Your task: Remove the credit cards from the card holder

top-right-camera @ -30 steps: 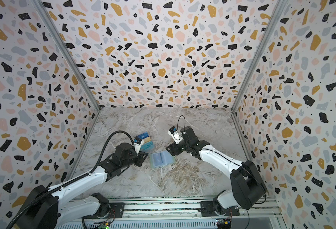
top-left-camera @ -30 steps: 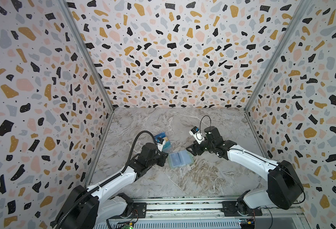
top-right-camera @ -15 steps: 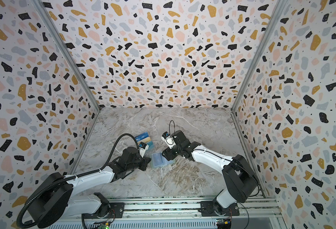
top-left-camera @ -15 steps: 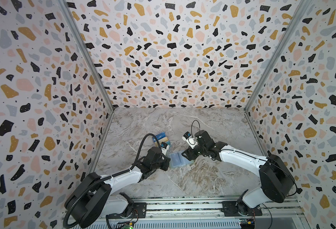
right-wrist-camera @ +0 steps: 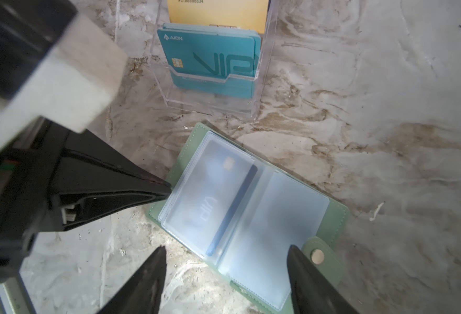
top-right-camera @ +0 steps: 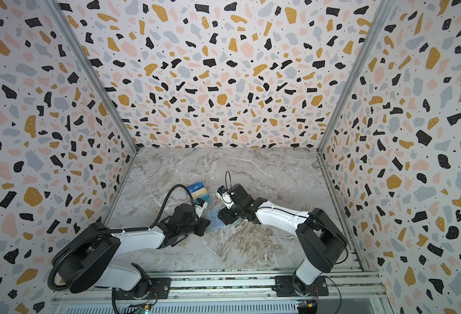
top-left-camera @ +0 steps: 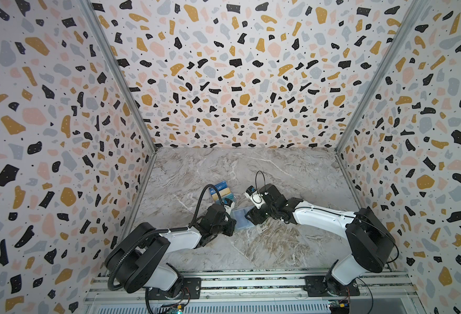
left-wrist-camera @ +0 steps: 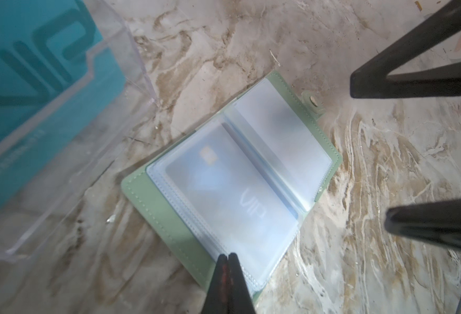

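Observation:
The mint-green card holder (left-wrist-camera: 153, 195) (right-wrist-camera: 335, 217) lies open on the marble, also seen in both top views (top-left-camera: 240, 218) (top-right-camera: 215, 220). A pale VIP credit card (left-wrist-camera: 224, 190) (right-wrist-camera: 205, 195) sits inside a clear sleeve, with a dark blue card edge (right-wrist-camera: 234, 206) beside it at the fold. My left gripper (left-wrist-camera: 226, 256) (right-wrist-camera: 167, 190) (top-left-camera: 234, 223) is shut, its tips touching the holder's edge with nothing visible between them. My right gripper (right-wrist-camera: 226, 255) (top-left-camera: 249, 217) is open, its fingers straddling the holder's other edge near the snap tab (right-wrist-camera: 317, 255).
A clear tiered plastic stand (right-wrist-camera: 264, 81) (top-left-camera: 220, 190) (top-right-camera: 198, 190) sits just behind the holder. It holds teal VIP cards (right-wrist-camera: 213, 68) (left-wrist-camera: 33, 81) and a tan-gold card (right-wrist-camera: 218, 11). Speckled walls close in the marble table (top-left-camera: 278, 244) on three sides.
My left gripper has shut and moved right, onto the holder's edge. My right gripper has moved left and down over the holder, still open.

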Tool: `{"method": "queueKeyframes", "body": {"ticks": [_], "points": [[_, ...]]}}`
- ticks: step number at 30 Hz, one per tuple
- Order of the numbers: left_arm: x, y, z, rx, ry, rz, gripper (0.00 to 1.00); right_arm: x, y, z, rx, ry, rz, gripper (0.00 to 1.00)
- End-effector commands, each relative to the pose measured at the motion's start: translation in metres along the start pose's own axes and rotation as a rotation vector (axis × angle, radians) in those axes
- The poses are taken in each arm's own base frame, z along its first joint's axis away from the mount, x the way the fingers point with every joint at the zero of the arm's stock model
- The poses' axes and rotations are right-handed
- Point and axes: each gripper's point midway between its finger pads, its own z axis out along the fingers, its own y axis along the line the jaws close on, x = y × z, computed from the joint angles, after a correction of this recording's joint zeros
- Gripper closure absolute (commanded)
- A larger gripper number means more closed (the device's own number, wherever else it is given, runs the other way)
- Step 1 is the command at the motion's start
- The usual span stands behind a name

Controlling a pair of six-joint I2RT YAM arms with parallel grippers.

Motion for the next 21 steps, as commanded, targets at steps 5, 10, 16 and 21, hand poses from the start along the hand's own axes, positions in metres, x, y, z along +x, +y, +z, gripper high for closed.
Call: {"method": "queueKeyframes", "body": {"ticks": [5, 10, 16, 21], "points": [[0.007, 0.0, 0.005, 0.009, 0.006, -0.002, 1.0, -0.016, 0.005, 0.004, 0.017, -0.039, 0.011, 0.3], [0.013, 0.004, 0.007, -0.003, 0.022, -0.01, 1.0, -0.016, 0.008, 0.009, 0.029, -0.032, 0.002, 0.31], [0.019, 0.008, 0.008, -0.017, 0.039, -0.019, 1.0, -0.014, 0.012, 0.017, 0.039, -0.019, -0.006, 0.31], [0.023, 0.009, 0.009, -0.017, 0.052, -0.023, 1.0, -0.016, 0.014, 0.02, 0.065, -0.025, -0.014, 0.3]]}}
